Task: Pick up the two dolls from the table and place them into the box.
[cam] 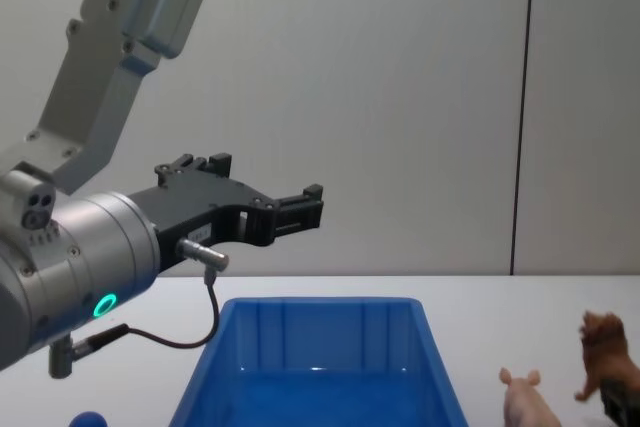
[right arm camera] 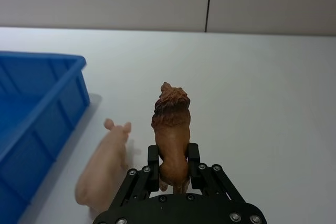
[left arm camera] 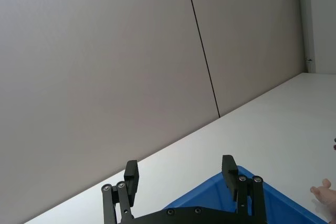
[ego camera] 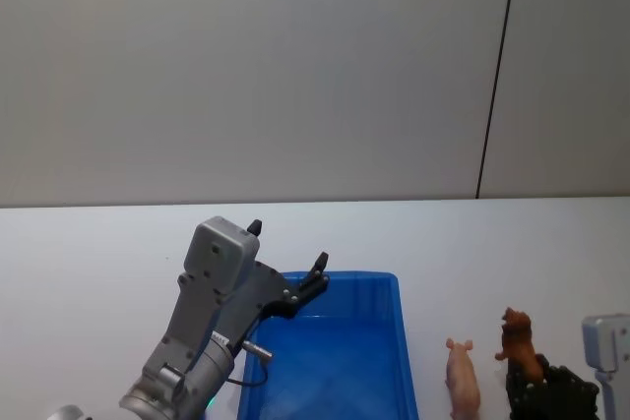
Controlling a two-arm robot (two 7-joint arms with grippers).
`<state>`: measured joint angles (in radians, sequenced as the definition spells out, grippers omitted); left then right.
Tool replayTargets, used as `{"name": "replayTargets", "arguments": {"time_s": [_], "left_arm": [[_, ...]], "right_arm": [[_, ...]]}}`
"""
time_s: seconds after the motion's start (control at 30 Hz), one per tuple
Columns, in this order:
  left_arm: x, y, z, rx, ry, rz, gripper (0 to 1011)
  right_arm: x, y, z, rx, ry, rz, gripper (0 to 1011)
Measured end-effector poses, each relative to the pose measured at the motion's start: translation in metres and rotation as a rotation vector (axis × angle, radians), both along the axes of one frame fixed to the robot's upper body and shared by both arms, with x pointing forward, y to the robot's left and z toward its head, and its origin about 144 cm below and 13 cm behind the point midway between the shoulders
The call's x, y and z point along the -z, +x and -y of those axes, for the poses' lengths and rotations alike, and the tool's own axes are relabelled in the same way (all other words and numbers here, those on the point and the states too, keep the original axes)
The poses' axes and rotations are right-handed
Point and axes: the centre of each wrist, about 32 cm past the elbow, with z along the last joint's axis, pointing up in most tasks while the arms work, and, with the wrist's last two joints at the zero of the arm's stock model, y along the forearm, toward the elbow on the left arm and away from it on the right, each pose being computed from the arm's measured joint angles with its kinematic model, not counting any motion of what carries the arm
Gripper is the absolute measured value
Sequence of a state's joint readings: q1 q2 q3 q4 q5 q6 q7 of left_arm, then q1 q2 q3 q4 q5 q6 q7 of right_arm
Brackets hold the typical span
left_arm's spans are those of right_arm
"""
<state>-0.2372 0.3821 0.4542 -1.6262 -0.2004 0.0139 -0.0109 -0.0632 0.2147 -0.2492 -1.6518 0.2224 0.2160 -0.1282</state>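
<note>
The white table (ego camera: 98, 243) stretches across the scene to a plain grey wall behind it. On it, in front of the robot, sits the bright blue box (ego camera: 359, 278), open at the top, its ribbed inner walls and bare floor visible. The left arm reaches in from the left and holds the left gripper (left arm camera: 180, 163) raised above the box's near left side, its two black fingers spread wide apart with nothing between them. To the right of the box, low by the table, the right gripper (right arm camera: 173, 153) has its fingers pressed against the flanks of the brown lion (right arm camera: 170, 114), pinching it at the hindquarters; the lion is upright and faces away from the robot, and whether its feet touch the table cannot be told. The pale pink pig (right arm camera: 102, 163) rests on the table between the box and the lion, just beside the lion, snout pointing away from the robot. A small blue ball (cam: 88, 419) lies on the table left of the box.
</note>
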Motion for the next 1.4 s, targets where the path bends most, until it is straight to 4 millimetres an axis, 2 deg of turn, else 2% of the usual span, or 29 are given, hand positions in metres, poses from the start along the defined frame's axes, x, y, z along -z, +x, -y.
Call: {"name": "replayTargets", "arguments": {"time_s": [0.53, 1.1, 1.23, 1.3, 1.4], "left_arm": [[0.000, 0.000, 0.000, 0.000, 0.000, 0.000, 1001], [0.000, 0.000, 0.000, 0.000, 0.000, 0.000, 1001], [0.000, 0.000, 0.000, 0.000, 0.000, 0.000, 1001], [0.000, 0.000, 0.000, 0.000, 0.000, 0.000, 1001], [0.000, 0.000, 0.000, 0.000, 0.000, 0.000, 1001]], "right_arm": [[-0.024, 0.005, -0.007, -0.162, 0.058, 0.174, 303], [-0.036, 0.027, -0.030, -0.390, 0.138, 0.197, 304], [-0.035, 0.035, -0.039, -0.448, 0.151, 0.178, 393], [-0.034, 0.038, -0.042, -0.467, 0.154, 0.170, 489], [-0.034, 0.042, -0.045, -0.481, 0.154, 0.162, 577]]}}
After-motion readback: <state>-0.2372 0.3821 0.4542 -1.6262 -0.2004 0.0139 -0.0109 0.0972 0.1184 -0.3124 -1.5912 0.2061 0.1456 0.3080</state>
